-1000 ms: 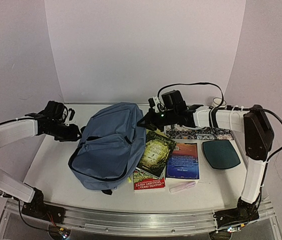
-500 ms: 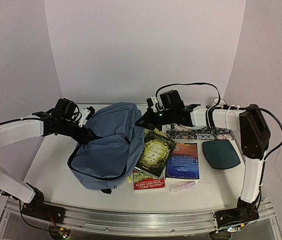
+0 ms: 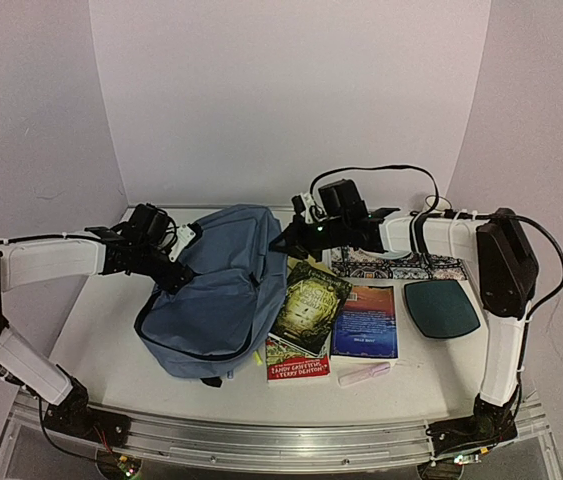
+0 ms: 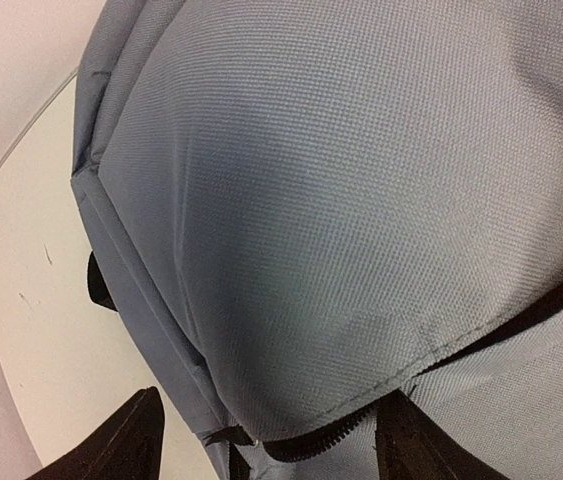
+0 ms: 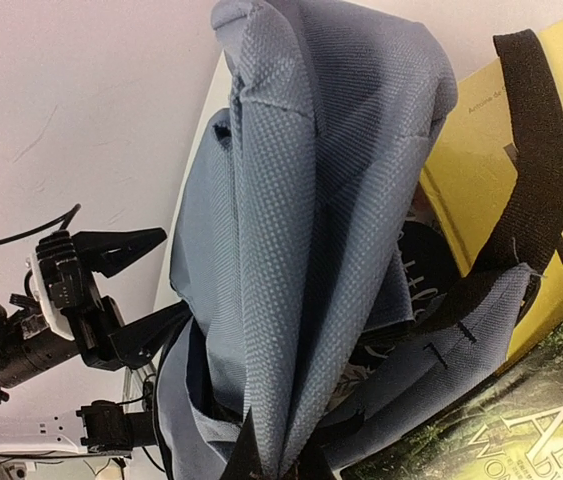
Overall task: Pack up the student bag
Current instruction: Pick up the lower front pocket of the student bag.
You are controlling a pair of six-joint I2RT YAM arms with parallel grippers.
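1. Slate-blue backpack (image 3: 216, 290): lies on the white table (image 3: 101, 330), left of centre, top end toward the back wall, dark zipper curving round its near half.
2. Left gripper (image 3: 177, 254): hangs at the backpack's upper left edge, jaws spread wide and holding nothing.
3. Left wrist view: shows two dark fingertips (image 4: 139, 440) either side of a zipper seam, close over the fabric; cannot tell whether touching.
4. Right gripper (image 3: 287, 243): sits at the backpack's upper right edge, jaws pinched tight on a raised fold of its fabric.
5. Black strap (image 5: 536, 170): loops down beside that fold, across a yellow book (image 5: 481, 150).
6. Green-and-gold book (image 3: 311, 305): lies against the backpack's right side, on top of a red book (image 3: 298, 366).
7. Blue book (image 3: 366, 320): lies just right of those two, with a patterned booklet (image 3: 401, 266) behind it.
8. Dark teal oval pad (image 3: 441, 307): rests farthest right.
9. Pink pen (image 3: 364, 374): lies near the front edge, below the blue book.
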